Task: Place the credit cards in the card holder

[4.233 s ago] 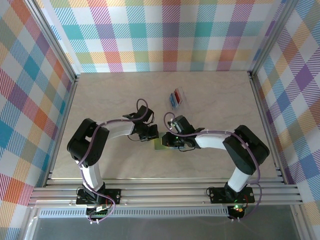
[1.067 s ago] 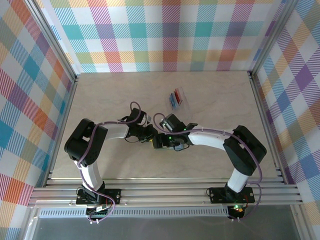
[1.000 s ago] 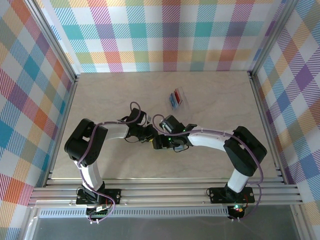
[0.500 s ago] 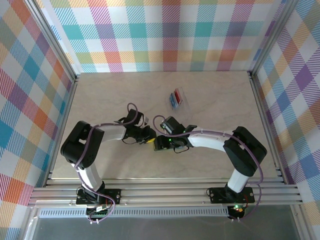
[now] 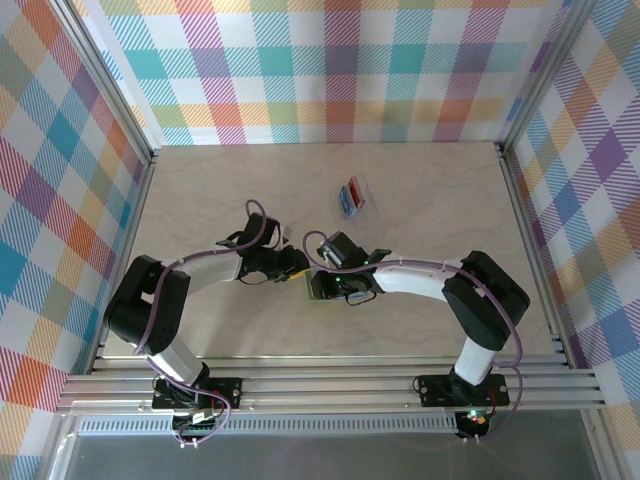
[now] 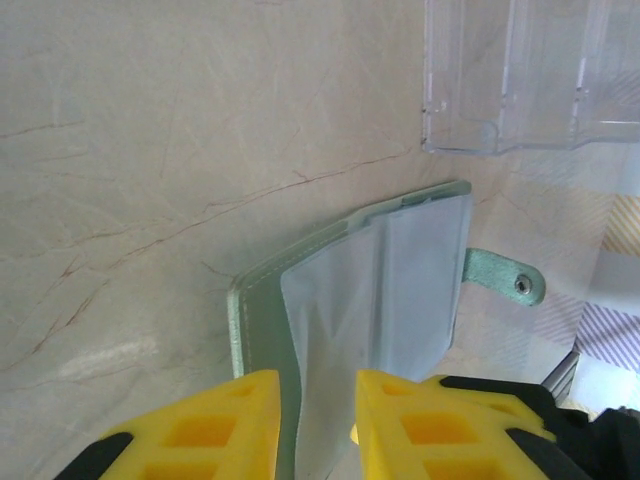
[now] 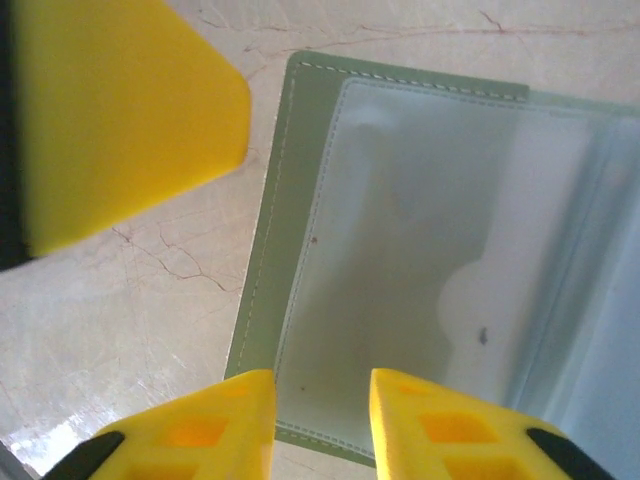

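Observation:
The grey-green card holder (image 5: 316,291) lies opened on the table between both grippers. In the left wrist view the card holder (image 6: 250,300) shows pale clear pockets and a strap with a stud (image 6: 518,285). My left gripper (image 6: 318,385) is open by a narrow gap, and a pale pocket leaf runs between its fingers. My right gripper (image 7: 322,385) is open just above the card holder's (image 7: 300,150) near edge. The red and blue credit cards (image 5: 350,192) stand in a clear tray behind. From above, the left gripper (image 5: 296,266) and right gripper (image 5: 324,282) almost meet.
The clear plastic tray (image 5: 356,200) sits a short way behind the wallet, and its corner (image 6: 450,130) is close in the left wrist view. A yellow finger (image 7: 120,110) of the left gripper looms beside the wallet. Aluminium rails border the table.
The left arm has raised its gripper a little. The right gripper has stayed over the wallet, which now lies opened.

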